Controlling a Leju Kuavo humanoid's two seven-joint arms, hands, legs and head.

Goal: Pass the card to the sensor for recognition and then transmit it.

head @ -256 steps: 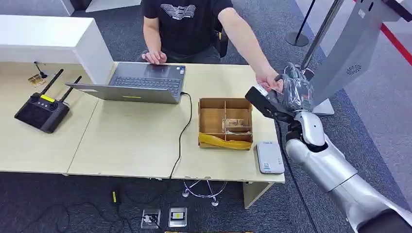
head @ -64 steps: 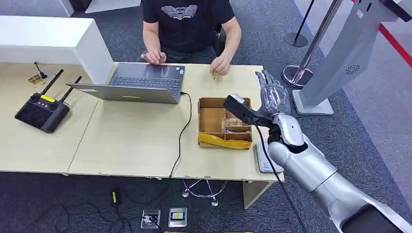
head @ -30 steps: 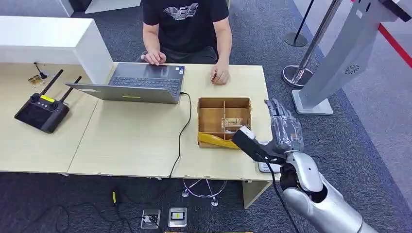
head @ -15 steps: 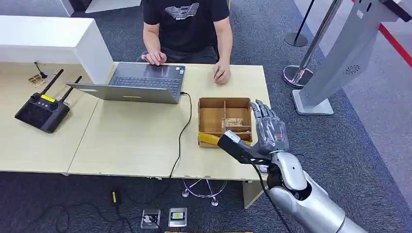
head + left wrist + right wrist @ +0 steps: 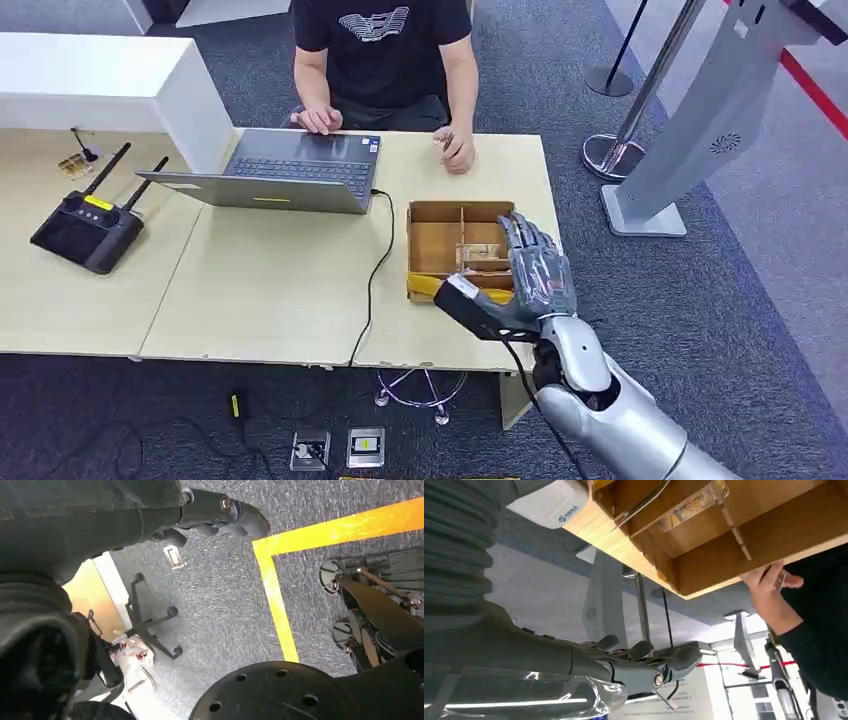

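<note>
Now, in the head view, the right robot hand [image 5: 535,268] hovers empty, fingers spread, over the cardboard box [image 5: 440,238] holding small items [image 5: 482,252]. In the right wrist view, fingers [image 5: 674,656] should descend slowly and pinch the card [image 5: 694,505].

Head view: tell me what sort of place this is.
Probably a reception or check-in desk in an office or lobby. A person sits behind a pale wooden desk at a laptop, a grey kiosk stand rises beside it, and a barrier post stands on grey carpet.
</note>
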